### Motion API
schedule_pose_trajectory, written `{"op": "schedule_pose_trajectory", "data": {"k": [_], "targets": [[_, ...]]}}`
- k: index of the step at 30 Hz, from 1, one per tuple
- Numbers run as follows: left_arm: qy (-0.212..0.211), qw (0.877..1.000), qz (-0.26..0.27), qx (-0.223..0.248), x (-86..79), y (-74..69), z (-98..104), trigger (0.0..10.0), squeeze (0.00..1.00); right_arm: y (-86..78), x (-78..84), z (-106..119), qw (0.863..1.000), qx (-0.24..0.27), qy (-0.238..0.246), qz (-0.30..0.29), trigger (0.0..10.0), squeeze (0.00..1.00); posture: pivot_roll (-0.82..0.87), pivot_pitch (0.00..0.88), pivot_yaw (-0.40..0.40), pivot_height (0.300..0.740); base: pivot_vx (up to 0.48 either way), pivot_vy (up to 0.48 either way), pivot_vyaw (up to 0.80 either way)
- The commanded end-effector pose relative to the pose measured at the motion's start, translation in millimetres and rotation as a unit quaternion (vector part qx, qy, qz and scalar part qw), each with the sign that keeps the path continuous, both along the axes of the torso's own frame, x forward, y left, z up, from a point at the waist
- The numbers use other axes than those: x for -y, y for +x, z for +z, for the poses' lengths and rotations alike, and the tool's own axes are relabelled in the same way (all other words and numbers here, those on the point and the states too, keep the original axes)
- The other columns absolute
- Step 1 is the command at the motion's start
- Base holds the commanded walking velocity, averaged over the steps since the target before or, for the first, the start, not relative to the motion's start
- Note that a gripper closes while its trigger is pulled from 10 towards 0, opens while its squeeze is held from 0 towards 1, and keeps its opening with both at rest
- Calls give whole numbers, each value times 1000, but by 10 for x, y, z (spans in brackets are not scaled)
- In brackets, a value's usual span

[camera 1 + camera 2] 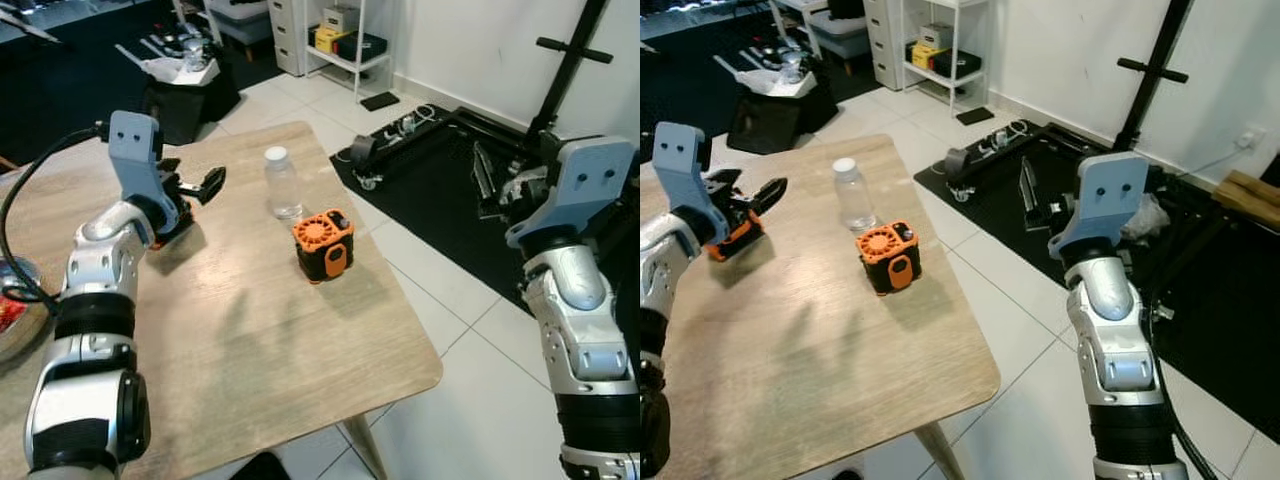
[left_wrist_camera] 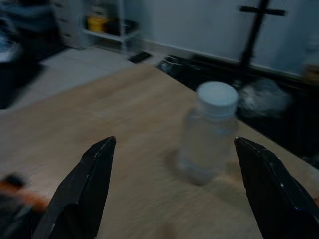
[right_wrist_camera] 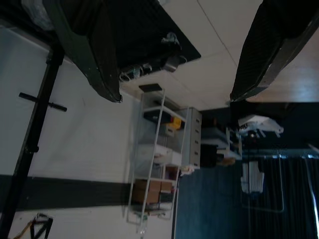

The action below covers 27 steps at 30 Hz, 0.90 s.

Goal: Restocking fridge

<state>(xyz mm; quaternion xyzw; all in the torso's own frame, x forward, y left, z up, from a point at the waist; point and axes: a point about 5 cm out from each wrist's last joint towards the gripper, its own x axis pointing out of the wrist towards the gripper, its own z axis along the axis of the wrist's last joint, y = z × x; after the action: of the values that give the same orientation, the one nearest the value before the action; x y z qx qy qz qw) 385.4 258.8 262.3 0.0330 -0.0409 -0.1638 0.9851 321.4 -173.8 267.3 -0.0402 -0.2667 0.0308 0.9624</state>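
My left gripper [image 1: 195, 187] spread wide over desk [image 1: 250, 350], facing bottle [image 1: 283, 183] standing near orange box [image 1: 323, 244]. Best: advance level, straddle bottle mid-body, close gently. Right gripper [image 3: 174, 64] apart, idle.

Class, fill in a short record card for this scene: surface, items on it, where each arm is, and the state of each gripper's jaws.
surface: wooden table
items: clear bottle with white cap, upright; orange and black box just in front of it, apart
left gripper: over the table, aimed at the bottle, jaws open, not touching it
right gripper: raised off the table's right side over the floor, jaws open, holding nothing
beyond the table: white shelf unit, black mat with gear
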Motion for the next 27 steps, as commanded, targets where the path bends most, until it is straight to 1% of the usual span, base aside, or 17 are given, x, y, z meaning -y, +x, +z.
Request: {"op": "schedule_pose_trajectory", "data": {"k": [1,2,3,5,7,11,12,14,18,19,22,25,27], "targets": [[12,1000,-20,-9,29,28,-26,10000,188,-52,-11,52,1000,4,3,8,10000,0,-139,236,8,740,0,0,0],[11,1000,-21,-10,62,62,-9,10000,0,-71,-41,68,1000,5,4,13,10000,0,-150,244,8,740,0,0,0],[11,1000,-21,-10,62,62,-9,10000,0,-71,-41,68,1000,5,4,13,10000,0,-150,244,8,740,0,0,0],[21,1000,-6,-8,107,129,34,10000,0,-106,-100,101,1000,6,5,24,10000,0,-165,255,10,740,0,0,0],[21,1000,-6,-8,107,129,34,10000,0,-106,-100,101,1000,6,5,24,10000,0,-165,255,10,740,0,0,0],[40,999,0,8,161,185,166,10000,0,-195,-121,131,1000,6,7,28,10000,0,-194,276,17,740,0,0,0],[40,999,-11,14,186,191,214,10000,0,-202,-115,119,1000,2,7,26,10000,0,-196,280,19,740,0,0,0],[40,999,-19,17,202,192,245,10000,0,-206,-110,110,1000,0,7,25,10000,0,-198,281,20,740,0,0,0],[41,996,-62,44,275,191,422,10000,0,-227,-104,89,1000,-10,7,23,10000,0,-197,288,18,740,0,0,0],[41,996,-62,44,275,191,422,10000,0,-227,-104,89,1000,-10,7,23,10000,0,-197,288,18,740,0,0,0],[43,993,-97,55,350,188,476,10000,0,-224,-112,81,1000,-15,6,25,10000,0,-197,289,14,740,0,0,0],[48,992,-98,58,382,198,481,10000,0,-220,-125,83,999,-18,4,27,10000,0,-198,290,12,740,0,0,0],[61,993,-78,59,381,214,464,10000,0,-224,-139,88,999,-19,3,28,10000,0,-198,290,12,740,0,0,0]]}}
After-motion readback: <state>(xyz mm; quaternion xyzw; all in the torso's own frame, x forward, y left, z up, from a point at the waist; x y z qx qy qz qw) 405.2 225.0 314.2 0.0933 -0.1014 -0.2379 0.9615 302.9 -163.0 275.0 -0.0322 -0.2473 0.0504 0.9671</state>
